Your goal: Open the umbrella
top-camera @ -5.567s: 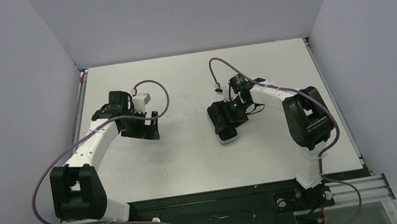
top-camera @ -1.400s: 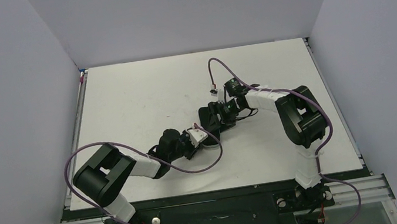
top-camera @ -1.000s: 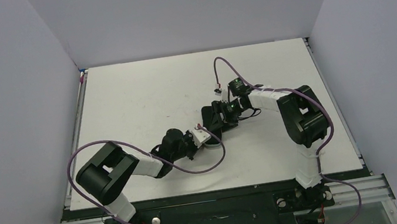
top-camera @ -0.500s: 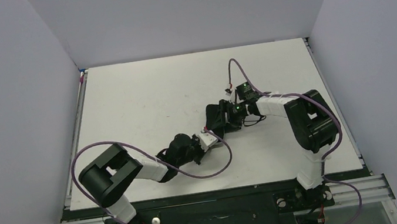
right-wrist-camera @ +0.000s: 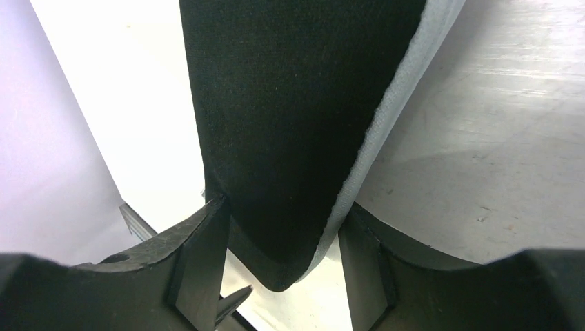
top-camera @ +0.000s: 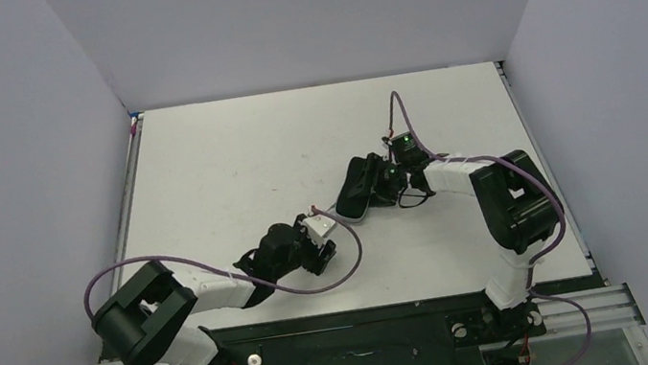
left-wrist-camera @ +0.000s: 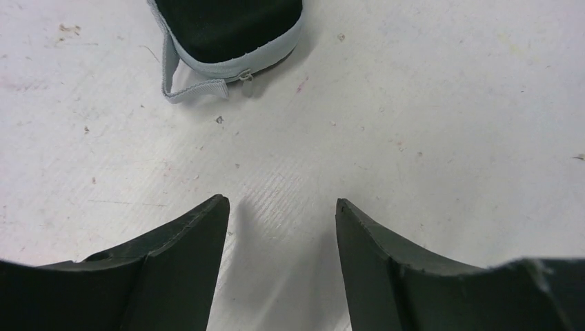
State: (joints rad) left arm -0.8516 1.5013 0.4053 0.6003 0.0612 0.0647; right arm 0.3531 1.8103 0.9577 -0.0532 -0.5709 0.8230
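Umbrella was found folded and not yet opened. It lay slantwise on the counter, to the right of its middle, with one end toward the right arm's wrist and the other toward the near left. The visible fabric was black with a pale edge. At the near-left end a pale strap loop lay flat on the counter, beside the umbrella's rounded tip. No shaft or handle could be made out in any view.

Right claw was clamped on the umbrella, one finger on each side of the black fabric close to its end. Whether that end was lifted clear of the counter could not be determined.

Left claw stood with its fingers apart and nothing between them. It was low over the bare counter, a short way off from the strap end and aimed toward it.

Assessment: the step in hand appeared to be the left claw's approach to the free end, while the right claw held the body fast. To do it well, the left claw should advance in line with the umbrella's long axis, keeping the tip centred between its fingers. It should close on the firm end rather than on the loose strap alone, which would likely slip or merely stretch. The right claw's grip on soft fabric may slide under a pull, so any separation should be slow and straight along the axis.
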